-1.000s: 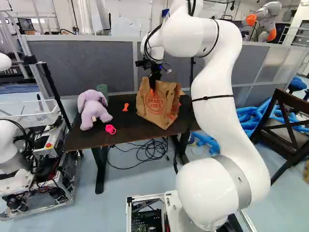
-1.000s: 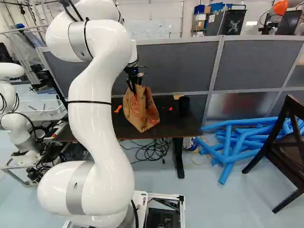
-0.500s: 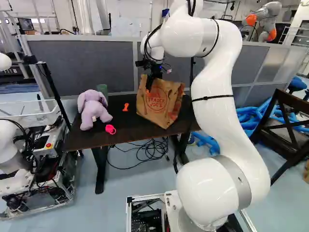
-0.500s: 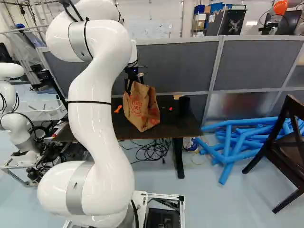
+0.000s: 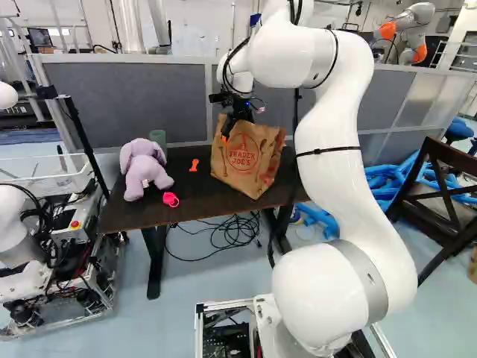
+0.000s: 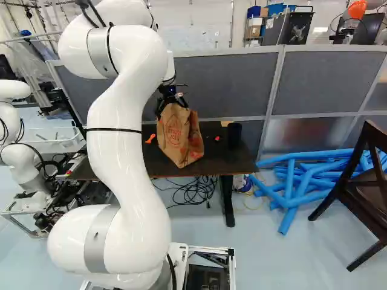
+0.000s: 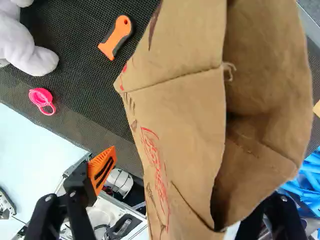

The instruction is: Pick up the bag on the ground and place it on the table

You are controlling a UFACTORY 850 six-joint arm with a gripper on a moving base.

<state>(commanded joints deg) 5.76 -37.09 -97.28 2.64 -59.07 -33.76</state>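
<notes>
Gripper (image 6: 172, 106): stands wide open around the upper part of the bag (image 5: 246, 164), without a grip. In the wrist view, shows one orange-padded finger (image 7: 106, 160) outside the printed side, apart from the paper; keeps the other partly hidden by the opposite rim, so cannot tell about contact there.

As for the bag: rests on the dark table (image 5: 134, 215), just right of centre in the left base view, left of centre in the right base view. Opens upward, with the lower front corner near the table's front edge.

Round red print (image 5: 243, 152): carries lettering inside, faces forward in the left base view, shows steeply angled in the wrist view.

Left of centre in the left base view, on the same table: a purple plush toy (image 5: 141, 171), a green cylinder (image 5: 158, 137) behind, a pink ringed piece (image 5: 171, 199) and an orange-and-dark tool (image 7: 117, 37), nearest the bag. Right of the bag in the right base view: a black cylinder (image 6: 234, 134), upright on the table.
</notes>
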